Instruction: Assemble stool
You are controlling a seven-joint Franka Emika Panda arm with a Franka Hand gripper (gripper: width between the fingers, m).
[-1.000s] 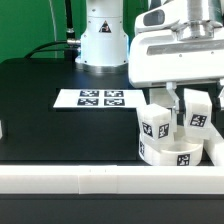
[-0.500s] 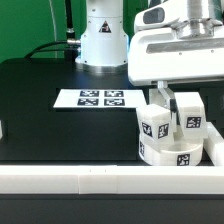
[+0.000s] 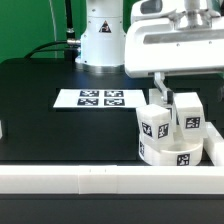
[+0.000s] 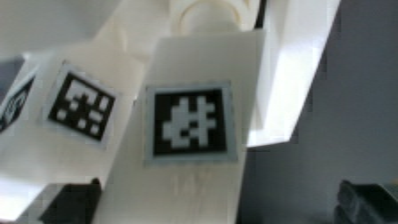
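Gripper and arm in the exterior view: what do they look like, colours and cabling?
The two-finger gripper has a boxy white housing, grey above; its fingertips look dark in the wrist view. The arm's glossy white base column carries a dark warning triangle. Black cables run behind it. No lettering legible.

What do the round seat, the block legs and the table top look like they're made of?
Seat: likely white plastic, matte, with a smooth rounded rim. Legs: seemingly the same matte white plastic; their black-and-white tags look like flat printed stickers. Table top: black, dull, no glare; mat or painted board, hard to tell.
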